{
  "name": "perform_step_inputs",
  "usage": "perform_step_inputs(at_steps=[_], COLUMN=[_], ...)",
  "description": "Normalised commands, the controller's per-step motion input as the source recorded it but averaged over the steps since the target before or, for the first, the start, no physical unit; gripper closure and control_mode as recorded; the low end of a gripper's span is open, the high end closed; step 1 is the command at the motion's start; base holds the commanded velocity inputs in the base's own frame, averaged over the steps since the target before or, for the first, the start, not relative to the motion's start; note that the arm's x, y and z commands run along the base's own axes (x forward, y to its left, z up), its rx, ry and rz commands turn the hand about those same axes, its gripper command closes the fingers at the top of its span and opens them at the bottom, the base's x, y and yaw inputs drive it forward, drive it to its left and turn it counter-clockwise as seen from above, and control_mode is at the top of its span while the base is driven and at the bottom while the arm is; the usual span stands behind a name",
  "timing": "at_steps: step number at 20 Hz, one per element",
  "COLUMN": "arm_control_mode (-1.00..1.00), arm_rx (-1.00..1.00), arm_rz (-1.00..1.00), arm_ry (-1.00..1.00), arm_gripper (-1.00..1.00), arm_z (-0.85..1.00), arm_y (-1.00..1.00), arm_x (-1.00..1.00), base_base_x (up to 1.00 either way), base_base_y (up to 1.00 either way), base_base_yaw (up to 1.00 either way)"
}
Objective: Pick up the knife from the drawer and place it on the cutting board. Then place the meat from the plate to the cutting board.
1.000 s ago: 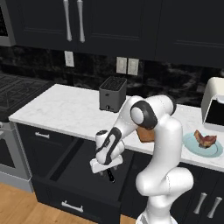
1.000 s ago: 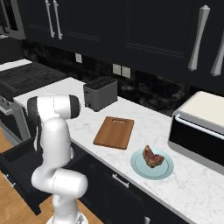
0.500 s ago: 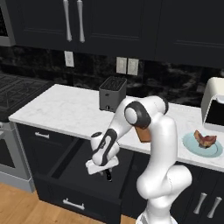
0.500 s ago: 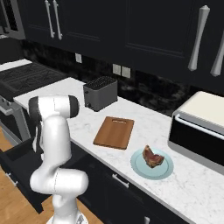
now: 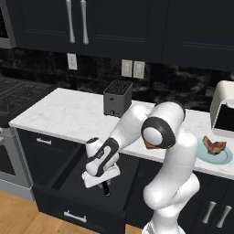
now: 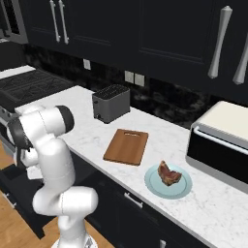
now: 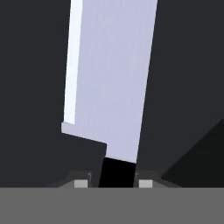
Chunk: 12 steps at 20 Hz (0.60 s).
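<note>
The knife (image 7: pixel 109 87) is held in my gripper inside the open drawer (image 5: pixel 68 178), its pale blade pointing away from my hand. Its black handle sits between my two fingertips (image 7: pixel 81 183). My gripper (image 7: pixel 113 183) is closed around it. Seen from the left base, the gripper (image 5: pixel 106 187) reaches down inside the drawer. On the counter lies the reddish-brown cutting board (image 6: pixel 127 146). Just right of it the meat (image 6: pixel 168 174) rests on the teal plate (image 6: pixel 156 187).
A black toaster (image 6: pixel 110 102) stands behind the board. A white-topped appliance (image 6: pixel 220 138) sits at the counter's right end, a stove (image 6: pixel 29 87) to the left. The drawer's front wall and silver handle (image 5: pixel 75 216) lie below my hand.
My arm has swung down and left, carrying the hand deeper into the drawer. The board, plate and meat have stayed put.
</note>
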Motion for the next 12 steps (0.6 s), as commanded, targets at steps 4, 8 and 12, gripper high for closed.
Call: perform_step_inputs(at_steps=[4,8,12], arm_control_mode=[-1.0,-1.0,-1.0], arm_rx=[0.0,0.0,0.0], arm_rz=[0.02,0.0,0.0], arm_ry=[0.18,0.07,-0.06], arm_gripper=[1.0,1.0,1.0], arm_z=[1.0,1.0,1.0], arm_y=[0.42,0.01,-0.68], arm_x=[-0.74,-0.54,0.0], base_base_x=[0.0,0.0,0.0], base_base_y=[0.0,0.0,0.0], base_base_yaw=[0.0,0.0,0.0])
